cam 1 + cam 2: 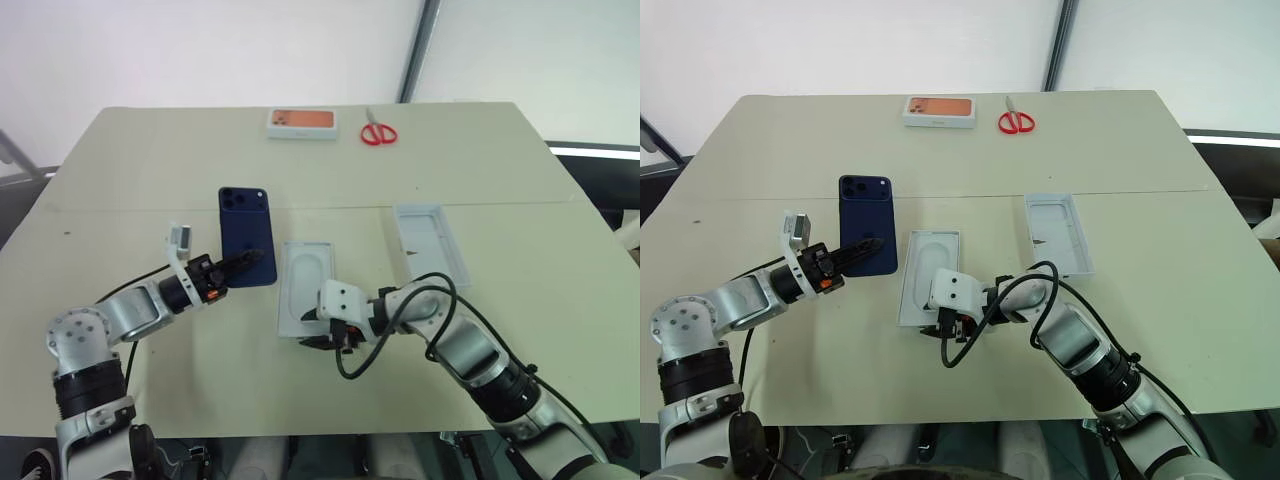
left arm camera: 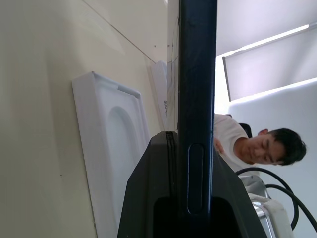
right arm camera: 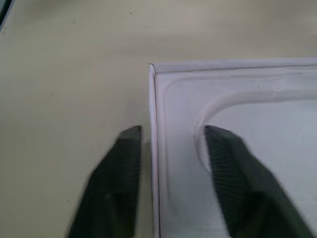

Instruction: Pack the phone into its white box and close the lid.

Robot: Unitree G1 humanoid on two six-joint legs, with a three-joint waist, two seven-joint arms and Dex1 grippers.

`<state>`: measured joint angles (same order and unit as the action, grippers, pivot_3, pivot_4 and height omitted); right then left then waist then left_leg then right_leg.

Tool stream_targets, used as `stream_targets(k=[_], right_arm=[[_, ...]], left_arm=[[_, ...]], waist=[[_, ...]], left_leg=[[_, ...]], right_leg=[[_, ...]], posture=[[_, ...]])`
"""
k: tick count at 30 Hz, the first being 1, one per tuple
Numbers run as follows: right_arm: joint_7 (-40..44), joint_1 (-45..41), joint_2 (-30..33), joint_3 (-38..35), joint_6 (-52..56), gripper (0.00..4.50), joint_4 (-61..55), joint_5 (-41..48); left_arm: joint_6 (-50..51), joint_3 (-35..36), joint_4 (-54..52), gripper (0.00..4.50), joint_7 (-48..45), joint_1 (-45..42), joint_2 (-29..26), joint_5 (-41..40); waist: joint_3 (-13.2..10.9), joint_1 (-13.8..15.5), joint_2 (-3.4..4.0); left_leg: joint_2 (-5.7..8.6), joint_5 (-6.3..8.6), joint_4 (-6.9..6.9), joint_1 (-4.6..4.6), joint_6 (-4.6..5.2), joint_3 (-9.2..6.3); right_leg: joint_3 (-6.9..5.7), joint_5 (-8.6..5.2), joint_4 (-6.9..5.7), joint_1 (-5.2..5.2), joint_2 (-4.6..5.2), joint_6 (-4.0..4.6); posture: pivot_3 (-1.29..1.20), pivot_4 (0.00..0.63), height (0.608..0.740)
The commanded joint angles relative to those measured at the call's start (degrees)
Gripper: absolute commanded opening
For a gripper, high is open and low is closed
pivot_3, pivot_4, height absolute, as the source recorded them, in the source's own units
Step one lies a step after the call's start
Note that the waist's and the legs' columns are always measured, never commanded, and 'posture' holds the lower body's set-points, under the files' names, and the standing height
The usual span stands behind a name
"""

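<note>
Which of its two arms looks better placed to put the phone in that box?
Left. The left gripper already pinches the phone beside the white box. The right gripper, open, straddles the box's near wall and could steady it.

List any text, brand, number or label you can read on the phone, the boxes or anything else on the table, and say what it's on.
No text can be read anywhere.
Phone: plain navy back, no logo legible.
White box with an orange face: no print readable on the face; a faint mark on its near side, too small to read.
Open white box: dark specks inside, illegible.
White insert: blank.
Scissors: no marking visible.
</note>
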<state>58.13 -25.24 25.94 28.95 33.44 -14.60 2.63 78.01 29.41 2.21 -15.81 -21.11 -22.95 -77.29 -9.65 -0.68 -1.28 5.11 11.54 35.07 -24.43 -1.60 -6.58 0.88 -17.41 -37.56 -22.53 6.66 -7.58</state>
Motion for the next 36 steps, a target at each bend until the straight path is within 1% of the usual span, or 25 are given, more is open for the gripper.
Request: stream_targets(k=[1, 2, 4, 7, 11, 13, 16, 18, 23, 26, 29, 35, 36], right_arm=[[-0.1, -0.9, -0.2, -0.4, -0.7, 4.26, -1.4, 1.0], [-0.5, -0.9, -0.4, -1.0, -0.8, 4.44, -1.7, 1.3], [0.4, -0.9, 0.8, -4.8, -1.4, 4.44, -4.8, 4.0], [2.5, -0.7, 3.2, -10.3, 2.3, 4.44, -10.1, 10.3], [4.4, 2.0, 9.0, -19.3, 4.3, 4.44, -12.2, 16.7], [5.6, 4.5, 11.2, -24.9, 1.6, 4.44, -11.0, 19.4], [5.0, 6.9, 11.7, -31.7, -5.2, 4.44, -6.8, 20.7], [6.3, 10.1, 13.6, -33.1, -11.3, 4.44, -5.8, 18.7], [6.5, 15.1, 16.1, -34.0, -15.2, 4.44, -5.2, 18.5], [5.8, 15.8, 16.6, -33.3, -16.8, 4.44, -4.7, 17.8], [4.7, 15.7, 16.0, -32.7, -16.1, 4.44, -5.3, 18.4], [3.7, 15.2, 16.0, -30.9, -17.5, 4.44, -4.4, 17.1], [3.6, 15.2, 16.0, -30.7, -17.6, 4.5, -4.3, 17.1]], left_arm=[[-0.7, -0.6, -2.5, 0.0, 0.0, 0.1, 0.0, -3.2], [-0.5, -0.6, -2.3, 0.0, 0.1, 0.4, 0.0, -4.1], [-0.3, -0.9, -2.6, 0.0, 0.5, 1.3, -0.1, -5.3], [-0.9, -1.5, -2.9, 0.0, 1.2, 1.9, -0.3, -6.5], [-1.2, -2.4, -3.0, 0.0, 3.4, 2.8, 0.6, -8.4], [-1.1, -3.3, -3.4, 0.0, 4.3, 3.7, 1.6, -9.8], [-1.3, -5.9, -3.4, 0.0, 5.0, 4.9, 2.8, -10.2], [-1.5, -7.4, -3.0, 0.0, 5.6, 5.1, 3.7, -10.5], [-1.7, -11.2, -3.0, 0.0, 6.8, 5.0, 5.7, -10.3], [-1.9, -12.7, -2.6, 0.0, 6.8, 4.9, 6.4, -10.1], [-1.7, -14.6, -2.4, 0.0, 5.9, 4.8, 6.2, -8.3], [-2.2, -15.6, -1.8, 0.0, 7.3, 3.5, 7.0, -9.7], [-2.3, -15.7, -1.8, 0.98, 7.2, 3.5, 6.9, -9.2]], waist=[[0.0, 0.0, 0.0], [0.0, 0.0, 0.0], [0.0, 0.0, 0.01], [0.0, 0.0, 0.01], [0.0, 0.4, 0.0], [0.0, 0.6, 0.0], [0.0, 0.9, 0.0], [0.0, 1.1, 0.0], [0.0, 1.3, 0.01], [0.0, 1.3, 0.01], [0.0, 1.3, 0.01], [0.0, 1.4, 0.01], [0.0, 1.4, 0.01]], left_leg=[[0.0, 0.0, 0.0, 0.0, 0.0, 0.0], [0.0, 0.0, 0.0, 0.0, 0.0, 0.0], [0.0, 0.0, 0.0, 0.0, 0.0, 0.0], [0.0, 0.0, 0.0, -0.03, 0.0, 0.01], [0.02, 0.01, 0.04, -0.02, 0.02, -0.02], [0.04, 0.03, 0.06, -0.02, 0.05, -0.01], [0.02, 0.04, 0.04, -0.03, 0.07, 0.05], [0.0, 0.04, 0.05, -0.03, 0.07, 0.1], [0.0, 0.03, 0.05, -0.03, 0.07, 0.12], [-0.01, 0.03, 0.08, -0.02, 0.07, 0.14], [-0.01, 0.03, 0.07, -0.03, 0.07, 0.13], [0.0, 0.03, 0.08, -0.03, 0.07, 0.12], [0.01, 0.03, 0.08, -0.03, 0.07, 0.13]], right_leg=[[0.0, 0.0, 0.0, 0.0, 0.0, 0.0], [0.0, 0.0, 0.0, 0.01, 0.0, 0.0], [0.0, 0.0, 0.0, 0.0, 0.0, 0.0], [0.02, 0.0, 0.0, 0.05, 0.02, 0.0], [-0.01, 0.0, 0.01, 0.09, 0.05, 0.0], [-0.01, 0.0, 0.03, 0.14, 0.09, 0.0], [0.03, 0.0, 0.03, 0.22, 0.13, 0.0], [0.05, 0.0, 0.02, 0.2, 0.11, 0.0], [0.05, -0.01, 0.02, 0.2, 0.11, 0.0], [0.07, 0.0, 0.02, 0.22, 0.11, 0.01], [0.06, -0.01, 0.02, 0.21, 0.11, 0.01], [0.05, -0.01, 0.02, 0.23, 0.11, 0.01], [0.05, -0.01, 0.02, 0.23, 0.11, 0.01]], posture=[[0.0, 0.15, 0.74], [0.0, 0.15, 0.74], [0.0, 0.15, 0.74], [0.0, 0.15, 0.74], [0.0, 0.15, 0.74], [0.0, 0.15, 0.74], [0.0, 0.15, 0.74], [0.0, 0.15, 0.74], [0.0, 0.15, 0.74], [0.0, 0.15, 0.74], [0.0, 0.15, 0.74], [0.0, 0.15, 0.74], [0.0, 0.15, 0.74]])
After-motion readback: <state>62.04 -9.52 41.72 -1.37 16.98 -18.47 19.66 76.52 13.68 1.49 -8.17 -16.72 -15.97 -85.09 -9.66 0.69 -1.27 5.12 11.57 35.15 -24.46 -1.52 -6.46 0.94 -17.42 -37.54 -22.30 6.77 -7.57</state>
